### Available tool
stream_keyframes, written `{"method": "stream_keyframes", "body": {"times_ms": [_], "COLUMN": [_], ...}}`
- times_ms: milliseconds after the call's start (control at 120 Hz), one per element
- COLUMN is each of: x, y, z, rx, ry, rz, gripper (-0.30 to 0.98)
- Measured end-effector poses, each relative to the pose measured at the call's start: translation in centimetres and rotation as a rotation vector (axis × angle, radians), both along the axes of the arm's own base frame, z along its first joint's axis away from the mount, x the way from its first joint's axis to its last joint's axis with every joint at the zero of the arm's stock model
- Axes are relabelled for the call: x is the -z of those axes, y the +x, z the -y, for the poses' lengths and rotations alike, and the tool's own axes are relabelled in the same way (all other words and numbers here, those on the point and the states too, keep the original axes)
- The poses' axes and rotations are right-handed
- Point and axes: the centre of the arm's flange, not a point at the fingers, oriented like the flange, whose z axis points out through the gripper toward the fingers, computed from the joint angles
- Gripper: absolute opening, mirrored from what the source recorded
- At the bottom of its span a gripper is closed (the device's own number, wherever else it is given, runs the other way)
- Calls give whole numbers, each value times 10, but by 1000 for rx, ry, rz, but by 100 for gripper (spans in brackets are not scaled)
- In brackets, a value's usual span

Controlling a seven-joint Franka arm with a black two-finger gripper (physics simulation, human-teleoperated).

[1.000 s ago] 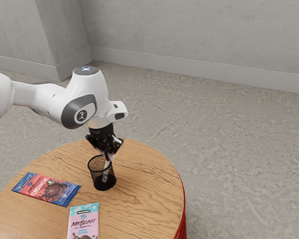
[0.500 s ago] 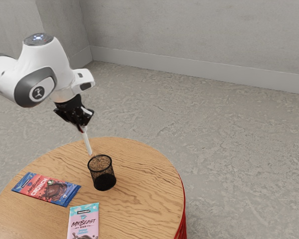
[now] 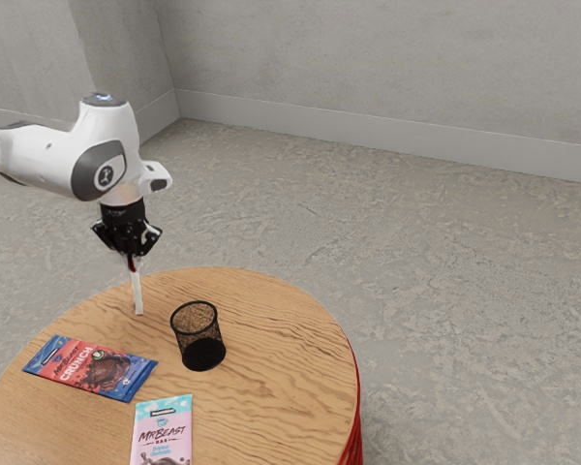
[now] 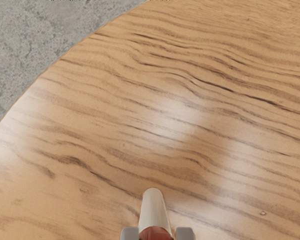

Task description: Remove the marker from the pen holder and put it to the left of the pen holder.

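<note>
My gripper (image 3: 132,256) is shut on the marker (image 3: 137,293), which hangs nearly upright below it, white with a red part near the fingers. In the exterior view the marker's lower end is close to the tabletop, on the exterior view's left of the pen holder (image 3: 198,336); whether it touches the wood I cannot tell. The black mesh pen holder stands upright, with no marker in it. In the wrist view the marker (image 4: 153,212) juts out between the two grey fingertips (image 4: 185,233).
A blue and red chocolate bar (image 3: 94,368) lies on the round wooden table (image 3: 281,358), near the pen holder. A pink and teal bar (image 3: 163,432) lies at the exterior view's lower edge. The table's rounded edge passes behind the marker.
From over the pen holder, my gripper lifted the marker out and carried it toward the exterior view's left. Since then it has come lower, and the marker hangs more upright.
</note>
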Motion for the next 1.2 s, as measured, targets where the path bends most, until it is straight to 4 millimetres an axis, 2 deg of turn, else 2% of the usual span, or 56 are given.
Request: {"method": "stream_keyframes", "body": {"times_ms": [208,358,517,608,642,675,775,842,883,950,1000,1200], "x": [9,6,9,6,-7,-36,-163,-264,-299,-322,-332,-338], "y": [-3,-6,-13,-13,-12,-14,-36,-54,-65,-78,-85,-95], "z": [2,11,17,21,21,21,34,36,31,22,21,44], "rx": [29,56,79,101,107,115,149,142,117,73,52,20], "ry": [-37,-64,-98,-104,-100,-90,-45,-3,15,40,44,40], "rz": [-72,-171,-235,-243,-220,-169,95,270,308,307,292,225], "gripper": [-10,-9,27,41,45,49,56,60,61,63,64,67]}}
